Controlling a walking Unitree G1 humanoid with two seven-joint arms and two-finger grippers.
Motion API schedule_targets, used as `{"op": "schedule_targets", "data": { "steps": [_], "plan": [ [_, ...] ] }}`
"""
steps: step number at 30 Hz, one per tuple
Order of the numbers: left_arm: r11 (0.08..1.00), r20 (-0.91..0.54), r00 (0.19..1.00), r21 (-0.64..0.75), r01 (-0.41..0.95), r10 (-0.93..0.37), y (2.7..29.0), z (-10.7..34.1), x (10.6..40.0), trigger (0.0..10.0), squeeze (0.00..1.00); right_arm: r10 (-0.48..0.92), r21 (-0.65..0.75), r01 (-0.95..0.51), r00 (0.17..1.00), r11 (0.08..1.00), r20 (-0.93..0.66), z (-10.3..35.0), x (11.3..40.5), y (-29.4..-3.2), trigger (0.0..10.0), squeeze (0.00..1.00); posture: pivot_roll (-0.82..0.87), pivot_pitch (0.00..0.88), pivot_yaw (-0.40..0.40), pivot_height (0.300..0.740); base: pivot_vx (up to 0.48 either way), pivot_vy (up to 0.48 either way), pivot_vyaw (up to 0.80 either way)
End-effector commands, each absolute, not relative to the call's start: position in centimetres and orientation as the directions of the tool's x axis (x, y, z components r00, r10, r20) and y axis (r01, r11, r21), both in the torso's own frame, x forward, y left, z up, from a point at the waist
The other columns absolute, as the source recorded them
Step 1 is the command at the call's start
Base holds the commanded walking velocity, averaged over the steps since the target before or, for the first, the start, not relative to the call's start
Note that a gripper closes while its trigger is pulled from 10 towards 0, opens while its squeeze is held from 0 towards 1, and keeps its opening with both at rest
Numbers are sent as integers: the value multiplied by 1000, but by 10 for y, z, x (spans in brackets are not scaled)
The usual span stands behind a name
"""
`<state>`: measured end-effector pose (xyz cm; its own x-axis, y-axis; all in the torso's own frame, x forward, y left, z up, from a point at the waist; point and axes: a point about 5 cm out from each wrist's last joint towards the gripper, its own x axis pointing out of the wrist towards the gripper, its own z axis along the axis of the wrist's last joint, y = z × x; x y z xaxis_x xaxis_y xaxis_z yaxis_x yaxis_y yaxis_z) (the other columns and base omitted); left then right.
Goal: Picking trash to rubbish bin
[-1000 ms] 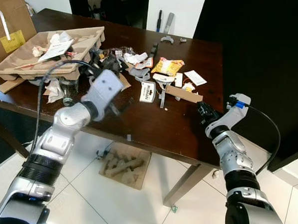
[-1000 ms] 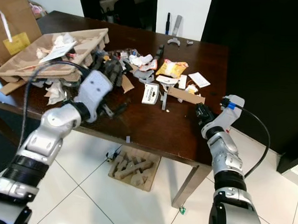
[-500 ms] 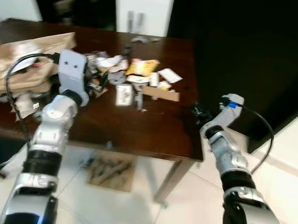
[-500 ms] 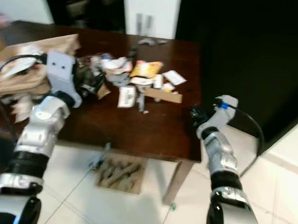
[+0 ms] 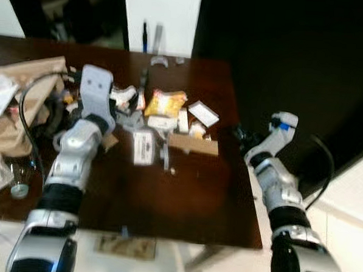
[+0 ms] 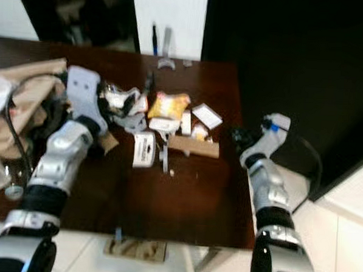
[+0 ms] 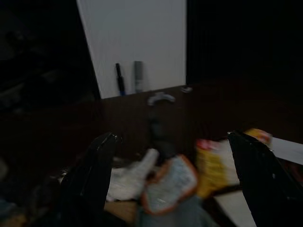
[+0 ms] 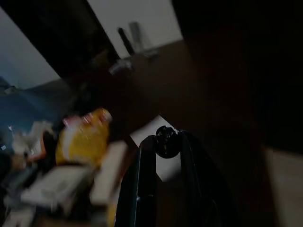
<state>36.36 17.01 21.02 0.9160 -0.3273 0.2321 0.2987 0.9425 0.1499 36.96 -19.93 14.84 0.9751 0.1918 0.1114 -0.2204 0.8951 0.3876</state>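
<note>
A dark wooden table [image 5: 184, 203] carries scattered litter: yellow snack packet [image 5: 165, 102], white card [image 5: 203, 113], cardboard strip [image 5: 193, 144], brown cardboard tray of litter far left.

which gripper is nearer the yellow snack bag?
Left. The left gripper is over the litter just beside the yellow snack bag; the right gripper sits at the table's right edge, farther off.

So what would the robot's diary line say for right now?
left gripper: open over trash pile | right gripper: shut on small black piece, at table edge | yellow bag: on table
</note>
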Motion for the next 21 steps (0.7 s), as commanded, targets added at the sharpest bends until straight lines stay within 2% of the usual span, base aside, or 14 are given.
{"op": "schedule_targets", "data": {
  "steps": [1, 2, 6, 11, 15, 17, 20, 21],
  "plan": [
    [903, 174, 889, 161, 399, -424, 158, 198, 360, 10000, 0, 201, 386, -222, 975, 895, 95, 142, 367, -195, 10000, 0, 78, 119, -10, 740, 0, 0, 0],
    [878, 162, 867, 178, 444, -471, 151, 195, 358, 10000, 0, 198, 387, -220, 975, 895, 96, 142, 367, -196, 10000, 0, 75, 124, -10, 740, 0, 0, 0],
    [850, 145, 842, 187, 493, -520, 140, 191, 353, 10000, 0, 189, 385, -211, 977, 898, 95, 141, 366, -200, 10000, 0, 70, 130, -7, 740, 0, 0, 0],
    [799, 112, 796, 194, 569, -594, 124, 180, 346, 10000, 0, 175, 384, -197, 980, 902, 93, 140, 364, -205, 10000, 0, 65, 135, -4, 740, 0, -394, 0],
    [720, 78, 716, 98, 688, -694, 102, 170, 336, 10000, 0, 168, 377, -189, 982, 907, 88, 139, 362, -208, 10000, 0, 62, 136, -2, 740, 0, 0, 0],
    [720, 78, 716, 98, 688, -694, 102, 170, 336, 10000, 0, 168, 377, -189, 982, 907, 88, 139, 362, -208, 10000, 0, 62, 136, -2, 740, 0, 0, 0],
    [633, 32, 632, 50, 773, -774, 89, 164, 324, 10000, 0, 164, 359, -183, 983, 915, 82, 140, 363, -210, 10000, 0, 60, 130, 1, 740, 0, 0, 0],
    [633, 32, 632, 50, 773, -774, 89, 164, 324, 10000, 0, 164, 359, -183, 983, 915, 82, 140, 363, -210, 10000, 0, 60, 130, 1, 740, 0, 0, 0]
  ]
}}
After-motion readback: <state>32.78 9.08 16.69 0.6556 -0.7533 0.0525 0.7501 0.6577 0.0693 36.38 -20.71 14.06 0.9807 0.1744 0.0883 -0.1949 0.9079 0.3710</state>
